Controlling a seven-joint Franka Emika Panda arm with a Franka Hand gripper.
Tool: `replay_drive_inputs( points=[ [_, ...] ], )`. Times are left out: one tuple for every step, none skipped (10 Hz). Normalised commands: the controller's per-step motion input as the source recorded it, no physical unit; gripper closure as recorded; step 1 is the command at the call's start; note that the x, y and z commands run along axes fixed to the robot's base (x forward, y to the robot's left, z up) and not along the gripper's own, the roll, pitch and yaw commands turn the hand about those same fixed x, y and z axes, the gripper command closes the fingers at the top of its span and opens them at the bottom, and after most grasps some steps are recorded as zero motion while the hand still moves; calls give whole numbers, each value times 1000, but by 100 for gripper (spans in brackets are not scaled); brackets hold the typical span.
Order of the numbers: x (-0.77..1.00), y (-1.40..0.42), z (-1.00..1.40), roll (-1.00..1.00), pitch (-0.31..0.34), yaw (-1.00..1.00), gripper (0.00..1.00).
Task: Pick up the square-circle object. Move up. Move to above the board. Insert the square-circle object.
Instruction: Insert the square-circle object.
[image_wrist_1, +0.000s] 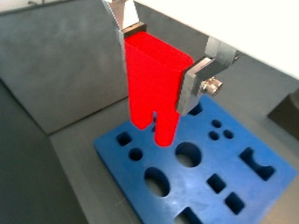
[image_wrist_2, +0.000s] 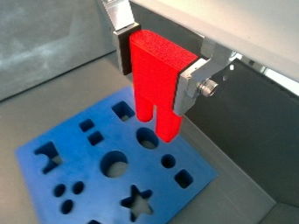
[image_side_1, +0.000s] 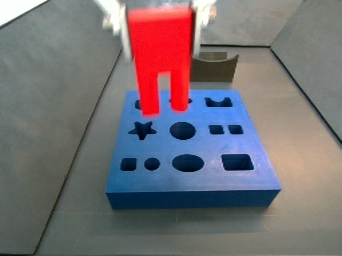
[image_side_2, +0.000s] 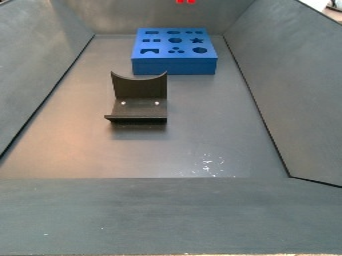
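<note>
My gripper (image_wrist_1: 160, 61) is shut on the square-circle object (image_wrist_1: 152, 83), a bright red block held upright with its two slotted legs pointing down. Silver fingers (image_wrist_2: 187, 86) clamp its upper sides in both wrist views. The block (image_wrist_2: 152, 83) hangs above the board (image_wrist_2: 152, 175), a flat blue slab with star, circle and square holes, also in a wrist view (image_wrist_1: 251, 140). In a side view the block (image_side_1: 160, 55) hangs over the far left part of the board (image_side_1: 194, 198), and the gripper (image_side_1: 158, 12) is cut by the frame edge. In the other side view only a red tip (image_side_2: 185, 2) shows above the board (image_side_2: 174, 65).
The dark fixture (image_side_2: 138, 98) stands on the floor in front of the board and shows behind it in a side view (image_side_1: 214, 68). Sloping grey walls (image_side_2: 40, 90) enclose the floor on both sides.
</note>
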Motion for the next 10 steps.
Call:
replay_drive_inputs(
  points=[
    [-157,-140,-309,10,-276,94,100],
    [-106,0,-163,0,-180,0,100],
    [0,0,-534,116,-89,-160,100],
    [0,0,-563,131,-64,-377,100],
    [-6,0,-440,114,-116,-266,100],
    [0,0,-357,61,-129,-103,100],
    [0,-14,-294,30,-126,-17,100],
    [-31,0,-317,46,-119,0,100],
    [-111,-77,-309,74,-130,0,100],
    [-46,-60,-206,0,-170,14,100]
  ],
)
